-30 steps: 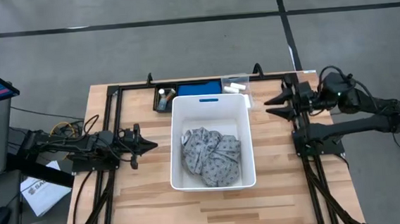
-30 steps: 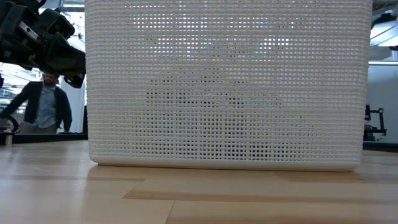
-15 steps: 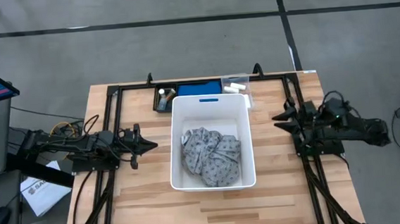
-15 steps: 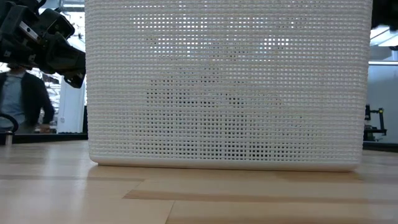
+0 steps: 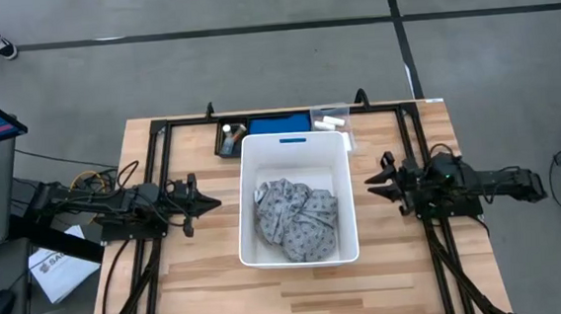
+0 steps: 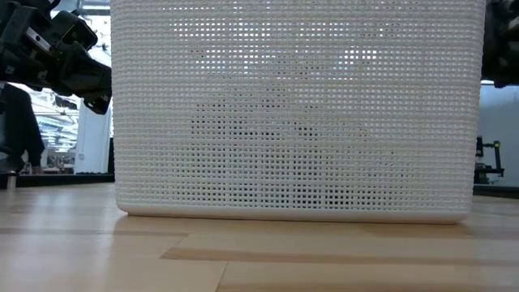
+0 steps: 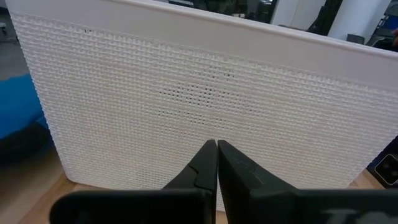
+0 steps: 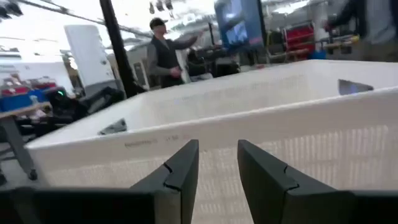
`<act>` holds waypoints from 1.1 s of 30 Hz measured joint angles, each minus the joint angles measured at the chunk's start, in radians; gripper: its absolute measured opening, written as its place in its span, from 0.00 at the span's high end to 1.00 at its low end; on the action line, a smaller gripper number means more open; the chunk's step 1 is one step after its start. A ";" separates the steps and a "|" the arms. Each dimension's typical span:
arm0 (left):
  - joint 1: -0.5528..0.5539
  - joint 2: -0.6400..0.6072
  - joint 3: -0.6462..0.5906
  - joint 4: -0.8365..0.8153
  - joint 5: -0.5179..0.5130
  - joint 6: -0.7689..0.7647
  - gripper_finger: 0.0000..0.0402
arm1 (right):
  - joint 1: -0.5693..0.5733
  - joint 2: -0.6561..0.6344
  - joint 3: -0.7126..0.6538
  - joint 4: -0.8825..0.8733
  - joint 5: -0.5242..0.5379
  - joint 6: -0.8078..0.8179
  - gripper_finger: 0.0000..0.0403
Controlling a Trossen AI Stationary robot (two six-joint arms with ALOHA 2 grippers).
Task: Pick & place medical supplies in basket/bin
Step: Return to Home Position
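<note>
- I am holding my right gripper [image 5: 373, 179] just beside the large white perforated plastic tub [image 5: 293, 144], fingers slightly apart and empty. Homing well, I judge, means backing off without nudging its wall.
- My left gripper [image 5: 208, 204] is waiting opposite, fingers together.
- I am counting one tub, one grey speckled fabric piece [image 5: 295, 213] lying inside it, and seemingly two small white cylinder rolls [image 5: 330, 123] in a clear box [image 5: 343, 109] behind.

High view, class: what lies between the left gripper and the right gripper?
The white bin, holding the grey speckled fabric, stands between the left gripper and the right gripper; the high view shows it.
</note>
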 joint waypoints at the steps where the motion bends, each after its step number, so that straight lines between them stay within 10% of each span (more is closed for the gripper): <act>1: 0.000 0.000 0.000 -0.001 0.000 0.000 0.99 | 0.000 0.003 -0.001 -0.013 0.003 -0.006 0.73; 12: 0.000 0.000 0.000 -0.001 0.001 0.000 0.99 | -0.012 0.000 -0.001 -0.115 0.069 -0.212 0.73; 33: 0.000 0.000 0.000 -0.001 0.003 0.000 0.99 | -0.012 0.001 -0.002 -0.116 0.082 -0.102 0.73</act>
